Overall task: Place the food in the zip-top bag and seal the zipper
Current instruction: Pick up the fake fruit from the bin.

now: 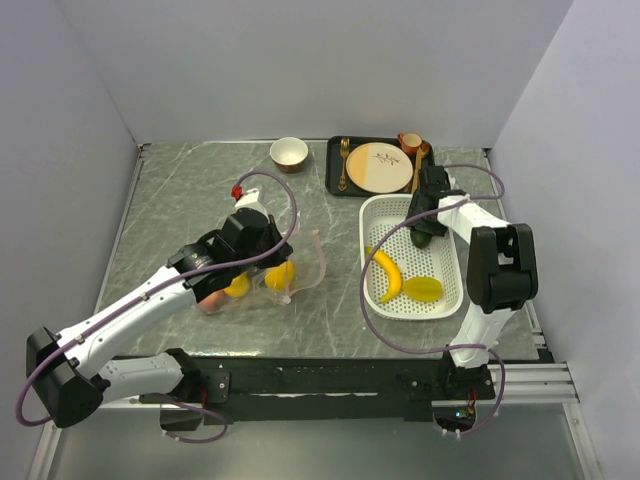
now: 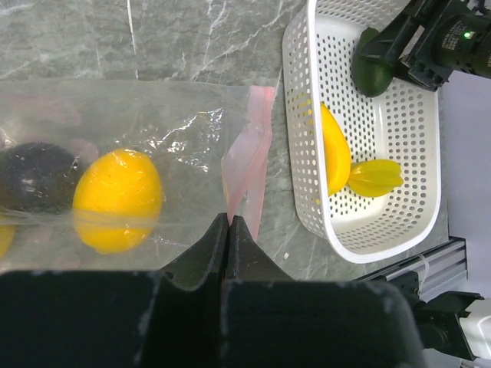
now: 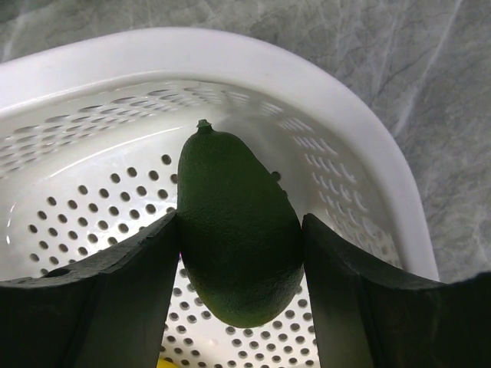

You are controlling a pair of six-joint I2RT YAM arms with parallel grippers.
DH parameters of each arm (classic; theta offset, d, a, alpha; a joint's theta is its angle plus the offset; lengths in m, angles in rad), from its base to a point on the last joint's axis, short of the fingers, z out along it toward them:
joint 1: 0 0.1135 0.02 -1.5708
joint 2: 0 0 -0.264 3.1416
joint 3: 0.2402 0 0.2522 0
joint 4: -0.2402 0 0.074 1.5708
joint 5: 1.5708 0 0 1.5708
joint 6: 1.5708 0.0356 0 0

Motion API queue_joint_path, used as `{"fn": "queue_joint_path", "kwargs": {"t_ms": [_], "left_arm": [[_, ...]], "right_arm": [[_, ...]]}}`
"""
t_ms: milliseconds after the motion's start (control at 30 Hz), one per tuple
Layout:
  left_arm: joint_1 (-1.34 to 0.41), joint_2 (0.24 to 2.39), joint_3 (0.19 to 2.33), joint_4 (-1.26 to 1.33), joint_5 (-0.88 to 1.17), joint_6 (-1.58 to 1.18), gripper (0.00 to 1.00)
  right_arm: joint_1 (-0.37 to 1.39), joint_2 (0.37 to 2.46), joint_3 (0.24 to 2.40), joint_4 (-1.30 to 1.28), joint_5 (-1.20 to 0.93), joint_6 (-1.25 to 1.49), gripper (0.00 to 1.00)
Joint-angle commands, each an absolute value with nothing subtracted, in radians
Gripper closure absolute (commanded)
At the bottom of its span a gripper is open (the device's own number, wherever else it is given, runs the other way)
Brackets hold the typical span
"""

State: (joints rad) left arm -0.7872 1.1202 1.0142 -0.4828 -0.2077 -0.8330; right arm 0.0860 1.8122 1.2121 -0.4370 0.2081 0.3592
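Observation:
My left gripper (image 2: pixel 230 218) is shut on the mouth edge of the clear zip-top bag (image 2: pixel 184 130), right at its pale pink zipper (image 2: pixel 249 161). Inside the bag lie a yellow-orange round fruit (image 2: pixel 119 199) and a dark purple ball (image 2: pixel 34 176). In the white basket (image 1: pixel 372 205), my right gripper (image 3: pixel 240 253) holds a dark green avocado (image 3: pixel 238 230). Both fingers press on its sides, so the jaws are closed on it. A yellow banana (image 1: pixel 388 275) and a yellow-green piece (image 1: pixel 424 289) also lie in the basket.
A black tray (image 1: pixel 336 180) with a beige plate (image 1: pixel 378 167), cutlery and a brown cup (image 1: pixel 410 142) stands behind the basket. A small bowl (image 1: pixel 289 153) sits at the back centre. Walls close in the table on three sides.

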Motion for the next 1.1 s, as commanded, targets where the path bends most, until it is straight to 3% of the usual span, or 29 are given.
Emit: {"fn": "queue_joint_path", "kwargs": {"t_ms": [0, 233, 300, 600, 700, 800, 967, 1067], "left_arm": [[-0.792, 1.134, 1.046, -0.463, -0.212, -0.825, 0.99], [-0.792, 1.126, 1.035, -0.453, -0.199, -0.834, 0.99], [-0.792, 1.123, 1.031, -0.451, -0.192, -0.841, 0.99], [-0.792, 1.126, 1.023, -0.446, -0.192, -0.842, 0.99], [-0.792, 1.126, 1.019, -0.442, -0.192, -0.844, 0.99], [-0.792, 1.127, 1.017, -0.440, -0.192, -0.845, 0.99], [-0.792, 1.127, 1.017, -0.443, -0.199, -0.844, 0.99], [-0.792, 1.129, 1.020, -0.445, -0.198, -0.839, 0.99]], "right_arm": [[0.081, 1.749, 1.164, -0.411, 0.152, 0.374, 0.40], [0.081, 1.727, 1.123, -0.399, 0.089, 0.385, 0.39], [0.083, 1.724, 1.111, -0.394, 0.081, 0.387, 0.31], [0.087, 1.721, 1.100, -0.388, 0.077, 0.385, 0.29], [0.086, 1.724, 1.101, -0.388, 0.080, 0.382, 0.24], [0.086, 1.730, 1.106, -0.391, 0.078, 0.379, 0.27], [0.087, 1.718, 1.112, -0.394, 0.071, 0.379, 0.46], [0.089, 1.688, 1.108, -0.400, 0.057, 0.388, 0.51]]}}
